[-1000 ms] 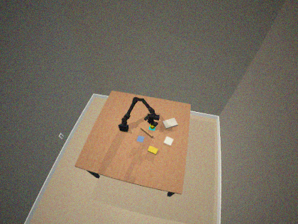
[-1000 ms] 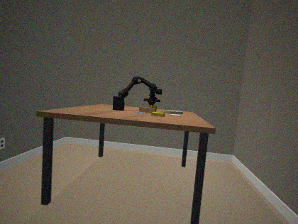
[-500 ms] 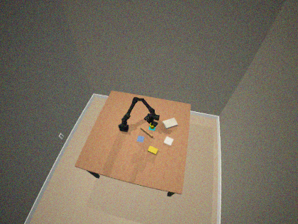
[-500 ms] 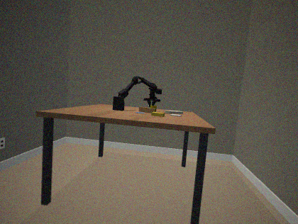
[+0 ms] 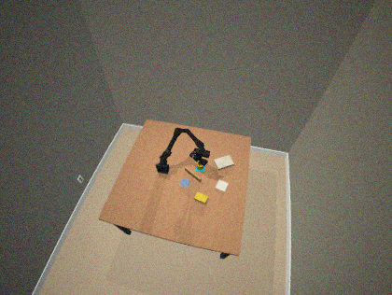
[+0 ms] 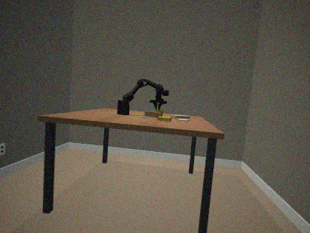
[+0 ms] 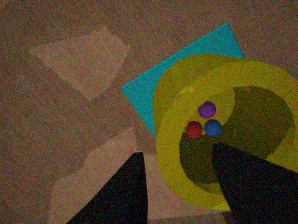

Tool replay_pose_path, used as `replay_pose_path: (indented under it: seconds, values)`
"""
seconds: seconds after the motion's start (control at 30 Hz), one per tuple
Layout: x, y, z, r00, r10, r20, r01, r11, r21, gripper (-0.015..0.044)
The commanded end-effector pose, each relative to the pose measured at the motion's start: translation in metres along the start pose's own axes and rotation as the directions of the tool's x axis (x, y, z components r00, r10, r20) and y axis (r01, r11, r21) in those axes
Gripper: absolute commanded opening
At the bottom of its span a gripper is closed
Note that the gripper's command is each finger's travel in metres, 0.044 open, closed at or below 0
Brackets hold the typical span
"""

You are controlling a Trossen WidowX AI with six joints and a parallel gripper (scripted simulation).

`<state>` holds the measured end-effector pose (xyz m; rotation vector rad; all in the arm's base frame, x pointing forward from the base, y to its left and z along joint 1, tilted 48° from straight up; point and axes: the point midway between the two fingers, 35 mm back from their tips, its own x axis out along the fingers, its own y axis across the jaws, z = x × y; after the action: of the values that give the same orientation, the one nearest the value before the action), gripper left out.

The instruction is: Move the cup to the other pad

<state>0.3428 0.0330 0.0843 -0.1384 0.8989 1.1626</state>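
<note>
The yellow cup [image 5: 200, 166] [image 6: 160, 111] [image 7: 170, 92] stands upright on the teal pad [image 5: 200, 170] [image 7: 137, 90]. In the wrist view a purple marble [image 7: 207, 109], a red marble [image 7: 194, 129] and a blue marble [image 7: 213, 128] lie inside it. My gripper [image 6: 158, 109] [image 7: 178, 157] is partly open. Its fingers stand on either side of the cup's near wall, one outside and one over the mouth, with gaps to the wall. The blue pad [image 5: 185, 183] lies bare on the table.
A thin wooden bar [image 5: 193, 175] [image 6: 150, 113] stands between the two pads. A yellow block [image 5: 201, 197] [image 6: 164, 119], a flat white square [image 5: 221, 186] [image 6: 183, 119] and a pale box [image 5: 224, 161] [image 6: 181, 116] are nearby on the table.
</note>
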Motion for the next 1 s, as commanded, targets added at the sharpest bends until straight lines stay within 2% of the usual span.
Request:
replay_pose_path:
  seconds: [0.0,0.4,0.77,0.97]
  values:
    - [-0.007,-0.001,0.001,1.000,-0.005,-0.003,0.005,1.000,-0.009,0.0147]
    - [-0.023,0.001,-0.001,1.000,-0.002,-0.001,0.002,1.000,-0.006,0.0147]
    - [-0.023,0.001,-0.002,1.000,0.001,0.001,-0.001,1.000,0.003,0.0435]
    - [-0.043,0.000,-0.002,1.000,-0.001,-0.002,0.001,1.000,0.001,0.0440]
